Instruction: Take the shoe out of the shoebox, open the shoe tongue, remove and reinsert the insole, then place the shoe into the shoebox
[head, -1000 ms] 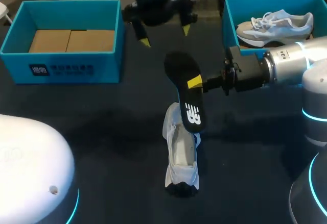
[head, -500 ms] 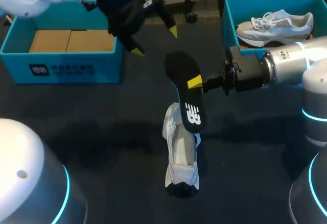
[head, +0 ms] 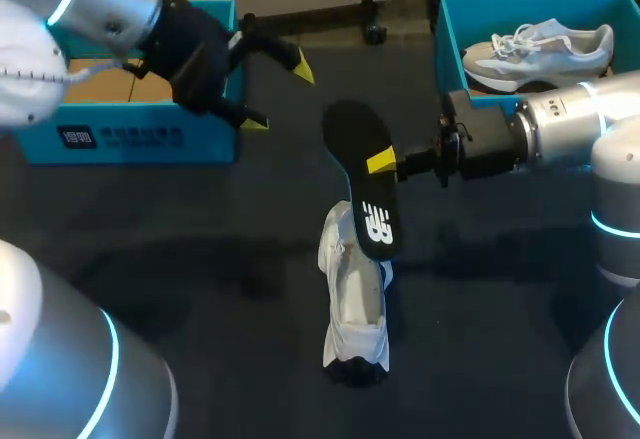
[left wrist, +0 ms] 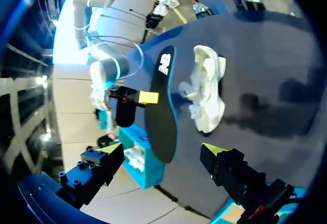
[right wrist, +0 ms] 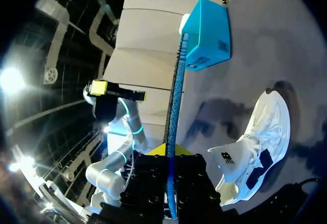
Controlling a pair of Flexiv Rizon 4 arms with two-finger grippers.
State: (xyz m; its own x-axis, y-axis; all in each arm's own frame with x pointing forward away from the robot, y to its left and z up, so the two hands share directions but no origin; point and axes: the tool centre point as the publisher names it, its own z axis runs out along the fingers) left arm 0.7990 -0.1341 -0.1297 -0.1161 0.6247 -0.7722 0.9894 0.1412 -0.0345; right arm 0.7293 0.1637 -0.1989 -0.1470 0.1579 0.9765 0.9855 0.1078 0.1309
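Change: left gripper point(head: 280, 94) point(left wrist: 162, 150) has swung away from the table's far middle, over to the front right corner of the left shoebox point(head: 140, 131). The right arm, insole and shoe have not shifted.
Left gripper: fingers spread wide, nothing between them.
Right gripper: right gripper point(head: 383, 164) point(right wrist: 171, 163) is clamped on the black insole point(head: 362, 174) point(left wrist: 158, 106) point(right wrist: 173, 127), pinching one long edge near its middle.
Insole: held off the table point(head: 200, 249), its logo end over the shoe's far end in the head view; the left wrist view shows a gap between them.
Shoe: white shoe point(head: 355, 299) point(left wrist: 207, 94) point(right wrist: 255, 142) lies mid-table, opening up.
Edges: right shoebox point(head: 452, 44) sits at the far right with a second shoe point(head: 540, 49) inside.
Room: left gripper well apart from the insole; the shoe well apart from both boxes.
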